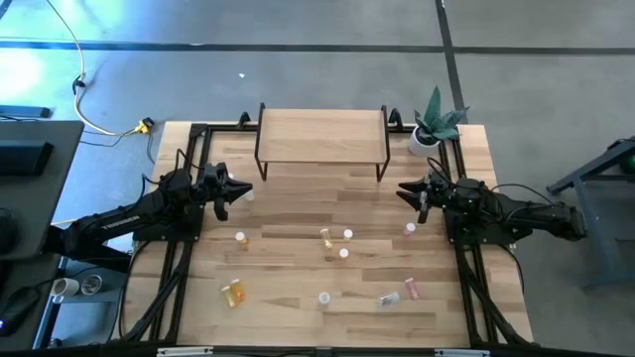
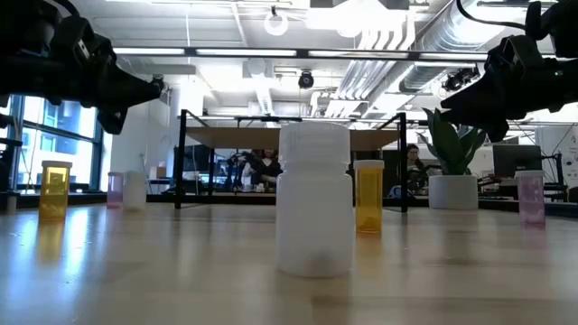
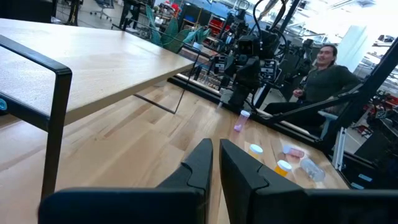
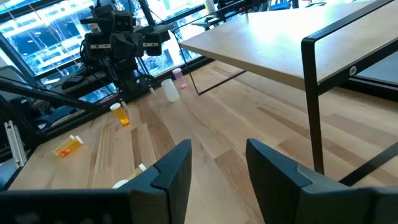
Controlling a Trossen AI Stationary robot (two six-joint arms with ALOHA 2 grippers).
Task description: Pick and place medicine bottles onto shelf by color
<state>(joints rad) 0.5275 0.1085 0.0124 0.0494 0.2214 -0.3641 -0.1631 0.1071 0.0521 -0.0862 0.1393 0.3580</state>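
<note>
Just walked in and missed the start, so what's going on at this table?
Nothing is being handled yet. The left hand and right hand hover empty in front of the shelf, one near each end, the left nearly closed, the right open. The shelf's top is bare. The medicine bottles are scattered over the table, some upright, some on their sides.

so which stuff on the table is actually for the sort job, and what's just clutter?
For the job:
- medicine bottles, scattered on the tabletop
- shelf, nothing on top yet
- left gripper and right gripper, both empty

Just lying about:
- potted plant at the table's far right corner
- yellow cable on the floor
</note>
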